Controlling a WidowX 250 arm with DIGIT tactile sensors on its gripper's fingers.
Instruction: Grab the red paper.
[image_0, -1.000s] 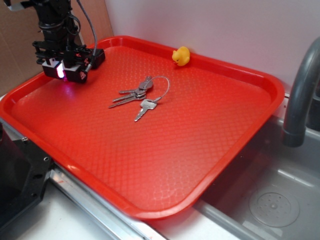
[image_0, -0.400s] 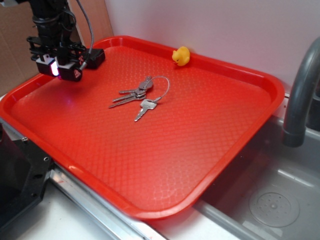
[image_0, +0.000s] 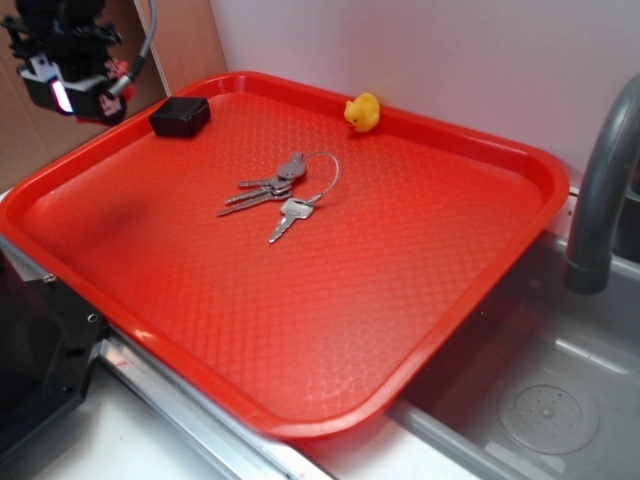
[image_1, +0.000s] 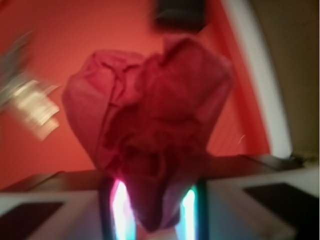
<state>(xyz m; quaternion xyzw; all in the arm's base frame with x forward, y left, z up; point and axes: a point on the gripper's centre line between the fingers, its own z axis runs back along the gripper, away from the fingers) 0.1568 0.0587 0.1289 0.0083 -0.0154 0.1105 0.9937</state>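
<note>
The gripper (image_0: 68, 92) hangs high at the top left, above the tray's (image_0: 520, 160) far left rim, pinching the paper (image_1: 150, 130). Only the wrist view shows that: a crumpled, creased, dark pinkish-red wad, rose-like in its folds, wedged between the glowing fingers (image_1: 120, 210) and filling most of that blurred picture. From the outside view the paper is hidden behind the gripper body. Below sits the box (image_0: 181, 116), black, blocky and matte, in the tray's far left corner. The tray is glossy red plastic with a fine diamond pattern and a raised, rounded lip. The keys (image_0: 280, 195), metal on a thin wire ring, lie near the middle. The duck (image_0: 363, 111), yellow and rounded, sits against the far rim. The near half of the tray lies open. The sink (image_0: 560, 400), grey, is to the right.
</note>
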